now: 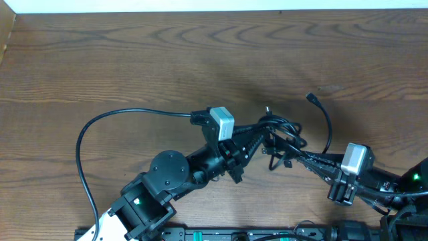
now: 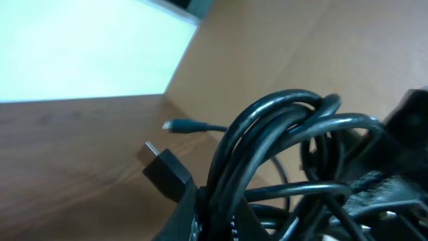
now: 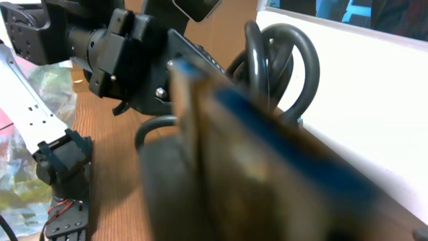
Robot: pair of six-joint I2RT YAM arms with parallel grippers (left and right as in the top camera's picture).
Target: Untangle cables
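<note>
Two robot arms meet over a knot of thin, glossy black rubber-sheathed cables (image 1: 279, 137) bunched near the middle of a brown, grain-patterned wooden table (image 1: 167, 53), with the untangling step barely under way: the cords remain wound in tight overlapping loops between the two tools. The left gripper (image 1: 265, 134) reaches in from the left, its fingers pressed together on the bundle, and its wrist view shows smooth round strands arching up from right where it grips. The right gripper (image 1: 289, 152) comes in from the lower right with its fingers closed at the bunch's lower edge; whether a strand is pinched between them cannot be made out, since its own camera is blocked by a blurred finger, with only curved loops visible behind. One loose cord end (image 1: 311, 98) with a small dark plug curls free above and to the right of the knot. Seen from the left wrist, a flat rectangular black connector (image 2: 164, 173) and a slim metal-tipped plug (image 2: 175, 125) jut out of the tangle. The next move likely calls for drawing the two holds apart slowly so that one loop slides clear, as slick, springy cords may cinch tighter if tugged
</note>
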